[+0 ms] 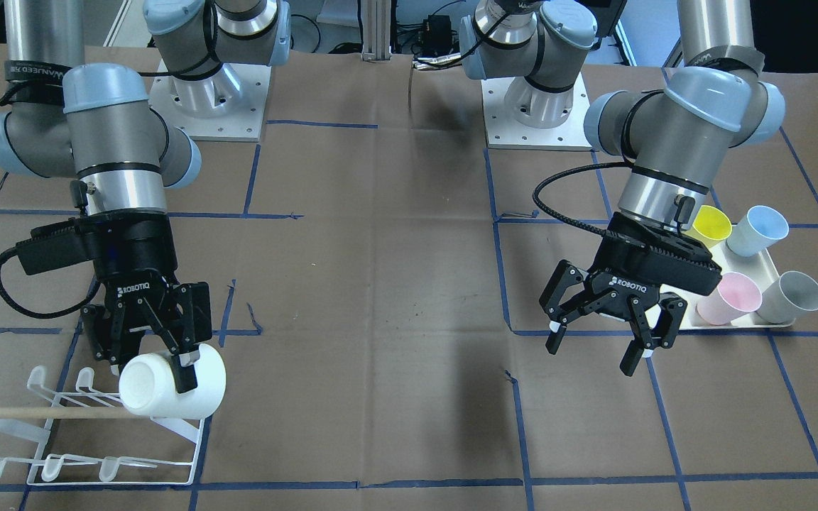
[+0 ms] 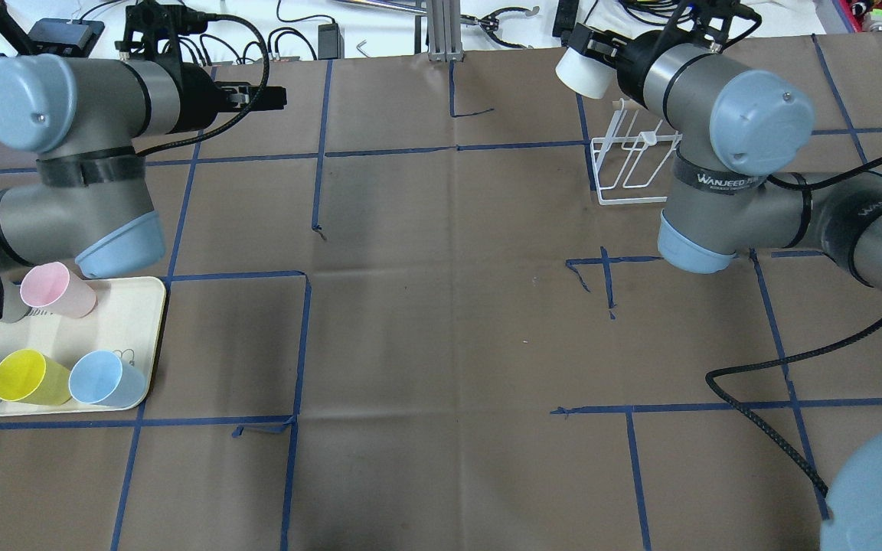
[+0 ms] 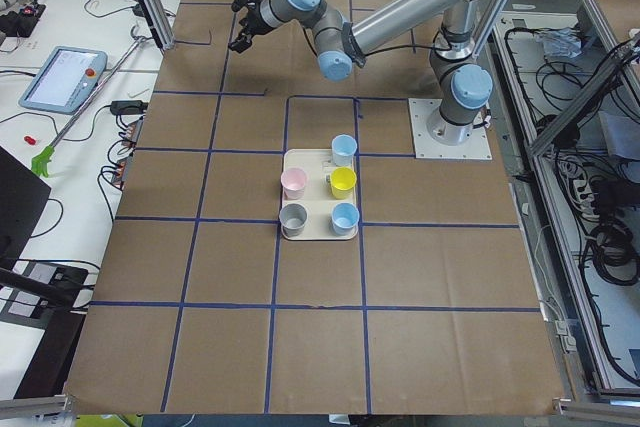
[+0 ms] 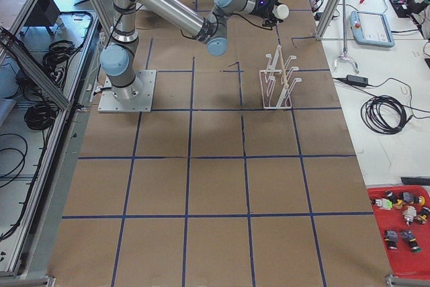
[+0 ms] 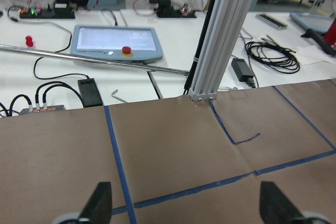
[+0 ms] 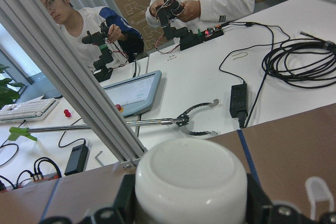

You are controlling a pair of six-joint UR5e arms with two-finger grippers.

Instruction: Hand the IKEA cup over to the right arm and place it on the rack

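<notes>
Presently the white cup (image 1: pixel 204 392) is pinched by the right gripper (image 1: pixel 155 367), axis horizontal, above the rack (image 1: pixel 119 477) at lower left.

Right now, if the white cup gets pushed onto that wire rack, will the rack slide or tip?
It would probably slide: the rack is thin open wire with no clamp showing, so likely light. Tipping seems possible too, since it stands tall and narrow in the exterior right view. The wire looks stiff, with straight lines.

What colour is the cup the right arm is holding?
The cup is white; the front-facing view shows it best.
</notes>
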